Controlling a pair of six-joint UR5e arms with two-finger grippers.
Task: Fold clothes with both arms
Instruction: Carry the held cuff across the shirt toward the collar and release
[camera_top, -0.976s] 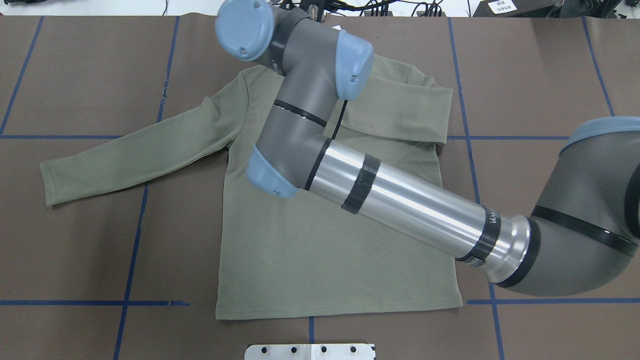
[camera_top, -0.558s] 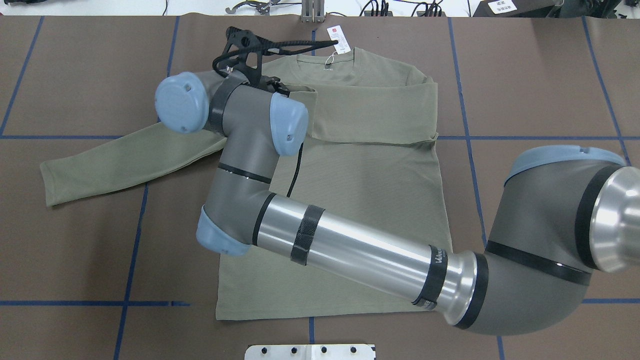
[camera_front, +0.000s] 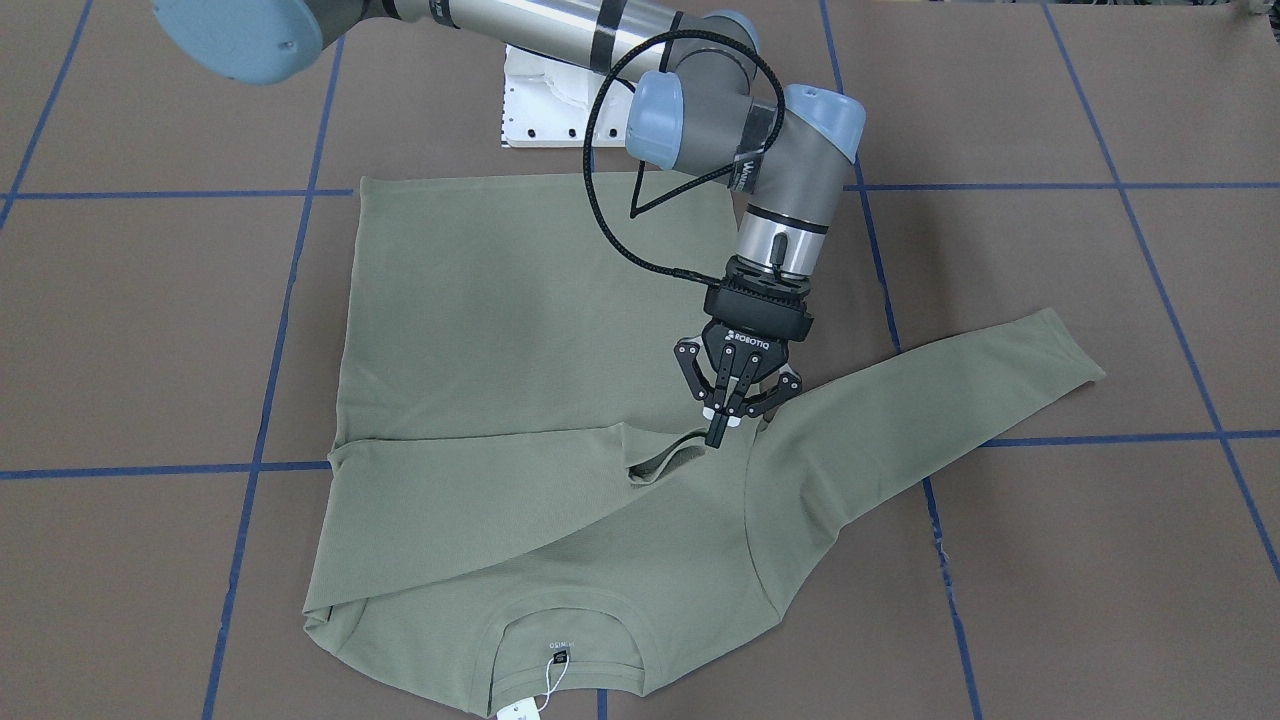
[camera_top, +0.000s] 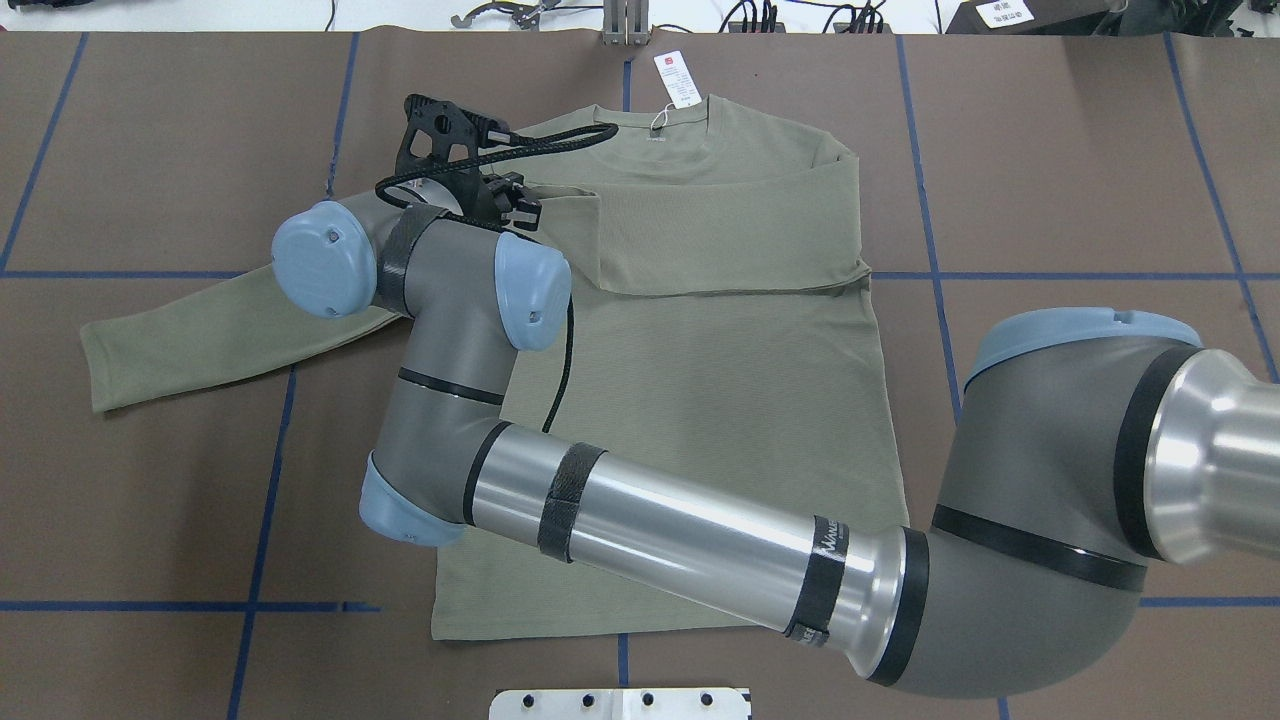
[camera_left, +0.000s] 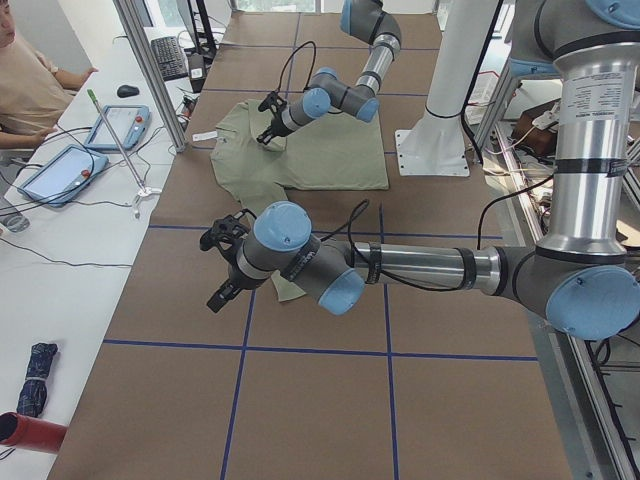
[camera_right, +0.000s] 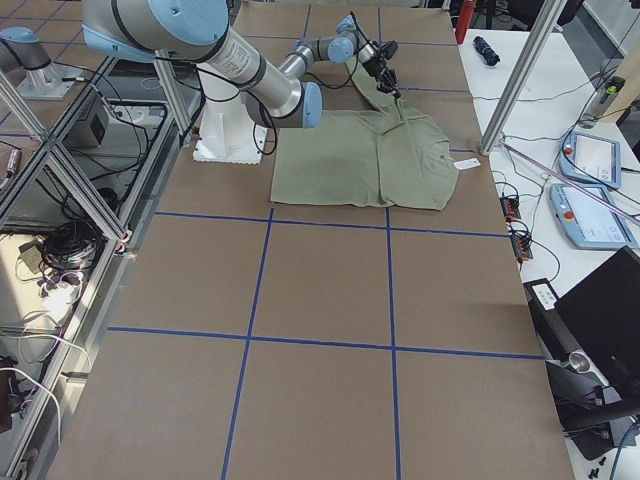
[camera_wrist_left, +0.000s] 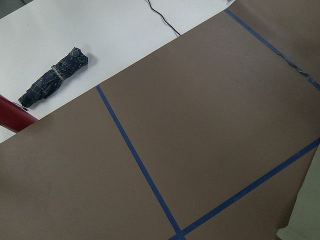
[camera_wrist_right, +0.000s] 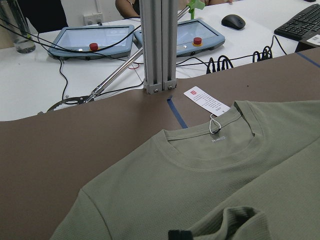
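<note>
While the sage-green shirt (camera_top: 720, 400) lay flat on the table (camera_top: 150, 500), the right gripper (camera_front: 717, 432) pinched its folded-over sleeve's cuff (camera_front: 668, 459) (jaws fully together). The left gripper (camera_left: 220, 292) hung well apart; it was wide open.

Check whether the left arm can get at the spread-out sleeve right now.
Probably yes. The sleeve lies flat, its cuff end uncovered, with the left gripper hovering nearby; the right arm overhangs only its shoulder end.

matt ribbed cloth shirt (camera_top: 720, 400), glossy metal right arm (camera_top: 690, 520), matt table cover (camera_top: 150, 500).
</note>
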